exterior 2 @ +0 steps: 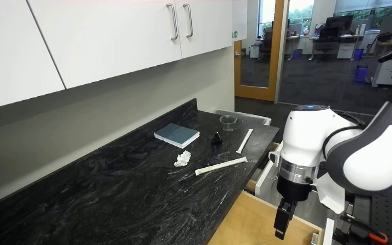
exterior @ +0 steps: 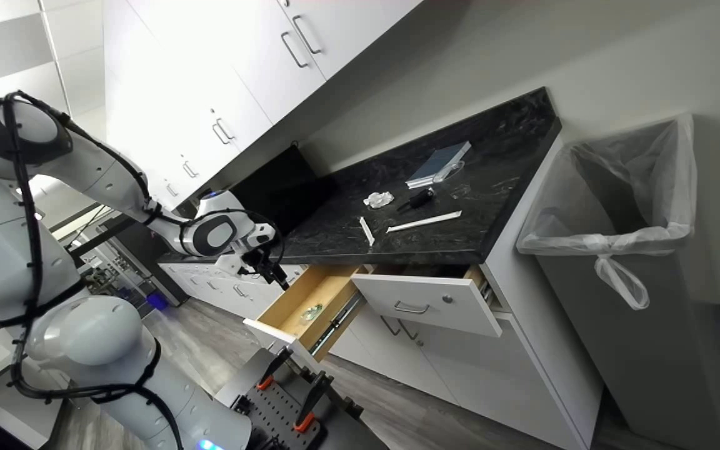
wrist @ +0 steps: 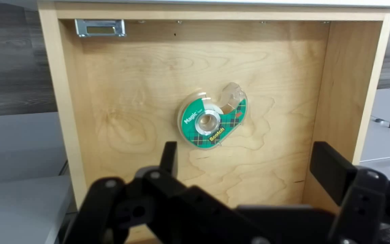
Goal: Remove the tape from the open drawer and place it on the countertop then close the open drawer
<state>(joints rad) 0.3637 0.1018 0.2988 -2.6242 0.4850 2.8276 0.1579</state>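
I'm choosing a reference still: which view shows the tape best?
The wrist view: it looks down on the whole tape, with Magic and Scotch readable on it. In an exterior view the tape is only a small greenish shape. In an exterior view whose bottom edge cuts off the open drawer, at most a sliver of it shows.

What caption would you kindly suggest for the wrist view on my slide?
Open pincer above the open drawer, with a green Scotch tape dispenser lying flat inside, not yet grasped.

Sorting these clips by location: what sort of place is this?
Probably an office workroom or break area: white wall cabinets hang over a long black countertop, and desks with monitors stand in the background.
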